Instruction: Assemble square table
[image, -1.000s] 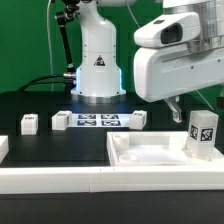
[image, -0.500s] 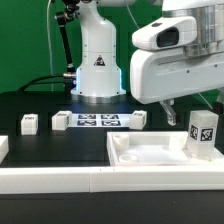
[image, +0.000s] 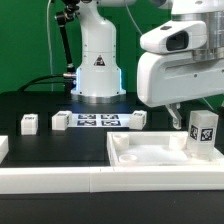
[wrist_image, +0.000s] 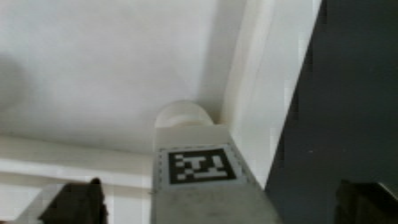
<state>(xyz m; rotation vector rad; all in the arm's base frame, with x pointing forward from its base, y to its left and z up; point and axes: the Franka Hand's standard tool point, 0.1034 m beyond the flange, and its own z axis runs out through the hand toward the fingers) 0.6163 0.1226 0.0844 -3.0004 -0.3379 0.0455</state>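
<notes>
1. The gripper (wrist_image: 217, 203) is lowering slightly, its jaws spread wide and gripping nothing.
2. A white tagged leg (image: 203, 133) is standing upright in the square tabletop's (image: 150, 158) corner socket, at four o'clock in the exterior view.
3. This leg is probably seated; another loose leg (image: 29, 122) is waiting at nine o'clock.
</notes>
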